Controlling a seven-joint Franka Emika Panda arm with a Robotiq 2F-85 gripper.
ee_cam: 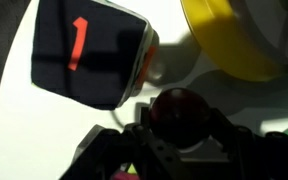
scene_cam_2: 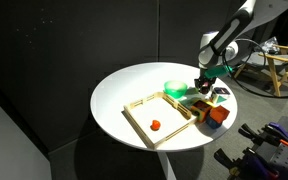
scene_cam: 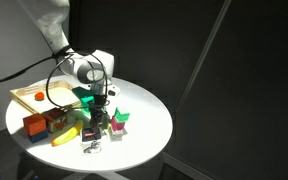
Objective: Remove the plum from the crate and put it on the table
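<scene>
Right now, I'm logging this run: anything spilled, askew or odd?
Nothing stands out. The crate lies flat on the table with one red-orange fruit inside; the plum sits between the fingers of the gripper, outside the crate.

The wrist view's top edge cuts the blurred yellow object (ee_cam: 234,40), and the jaws partly cover the plum (ee_cam: 179,110).

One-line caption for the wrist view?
The gripper holds the plum between its jaws over the table, near a dark block bearing a red 1 and a yellow object.
</scene>
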